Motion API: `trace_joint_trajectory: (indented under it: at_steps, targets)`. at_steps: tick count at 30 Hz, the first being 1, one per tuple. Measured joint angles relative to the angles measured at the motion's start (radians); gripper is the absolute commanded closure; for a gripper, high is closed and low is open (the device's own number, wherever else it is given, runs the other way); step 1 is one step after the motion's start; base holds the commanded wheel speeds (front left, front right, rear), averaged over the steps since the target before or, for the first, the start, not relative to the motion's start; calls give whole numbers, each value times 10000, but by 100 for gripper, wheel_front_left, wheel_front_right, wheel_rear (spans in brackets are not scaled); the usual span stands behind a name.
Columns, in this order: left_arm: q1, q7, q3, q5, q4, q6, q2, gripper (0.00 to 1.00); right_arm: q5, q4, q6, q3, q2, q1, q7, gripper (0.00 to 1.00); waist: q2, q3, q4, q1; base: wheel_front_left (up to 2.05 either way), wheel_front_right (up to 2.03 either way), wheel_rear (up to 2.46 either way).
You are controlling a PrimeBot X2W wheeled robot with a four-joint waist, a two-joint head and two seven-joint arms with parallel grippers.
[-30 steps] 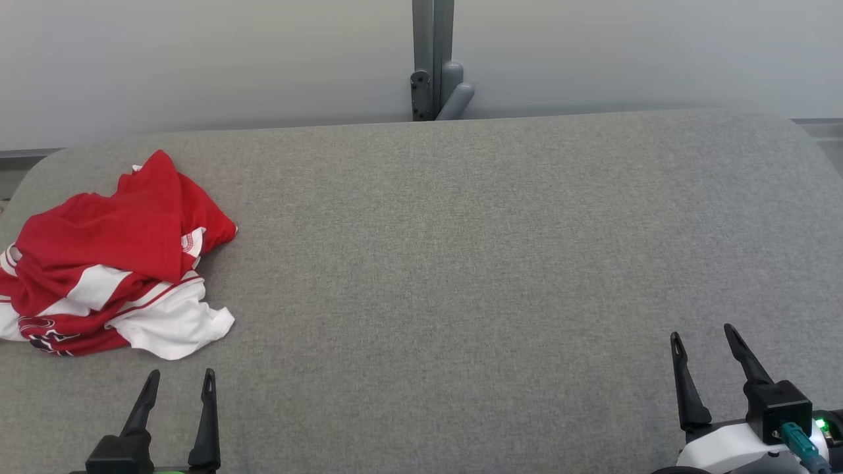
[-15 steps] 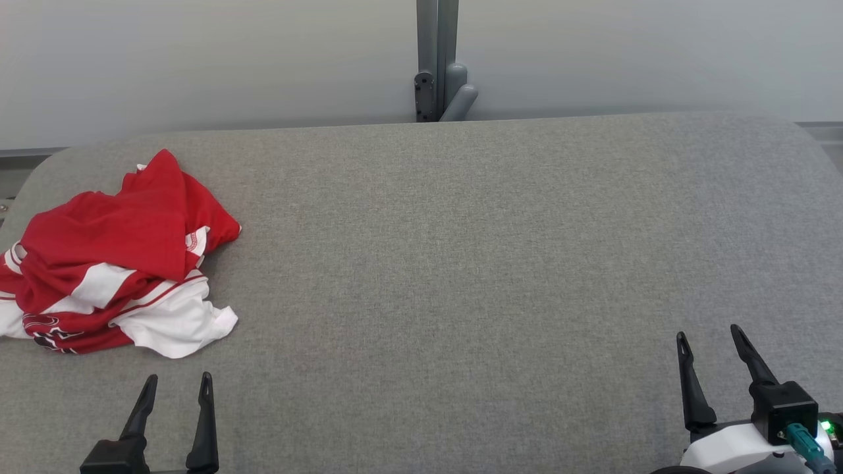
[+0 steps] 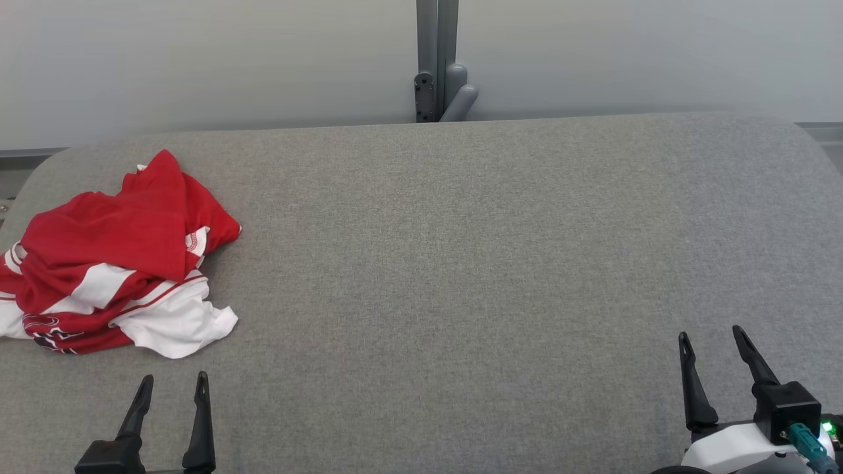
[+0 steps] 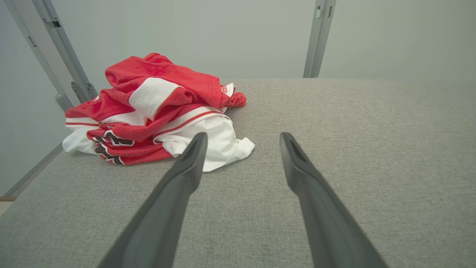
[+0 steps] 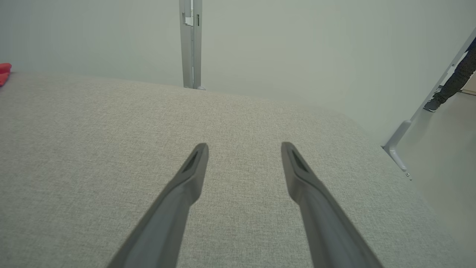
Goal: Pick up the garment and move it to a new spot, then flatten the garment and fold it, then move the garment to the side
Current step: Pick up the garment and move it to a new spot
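The crumpled red-and-white jersey garment (image 3: 112,263) lies untouched just ahead of the left gripper (image 3: 175,377), well apart from the right gripper (image 3: 710,332); both have fingers spread, empty. Lifting, moving, flattening, folding and setting aside all remain

Red-and-white garment (image 3: 118,263) lies crumpled at table's left.

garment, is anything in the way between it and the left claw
Nothing visible is. The left claw is open and empty, just short of the crumpled red and white garment, which lies ahead and slightly to its left. Bare grey table is all that lies between them.
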Motion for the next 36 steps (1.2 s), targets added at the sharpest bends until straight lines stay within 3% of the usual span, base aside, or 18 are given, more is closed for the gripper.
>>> trace_joint_trajectory:
  at_steps: [18,36]
  targets:
    - [-52,0,-67,2,-6,0,-13,0,88,-4,0,19,17,-14,0,0,0,-10,286,0,0,0,0]
    - [392,-15,577,48,-86,0,21,0,546,203,0,978,27,-58,0,0,0,-184,2831,0,0,0,0]
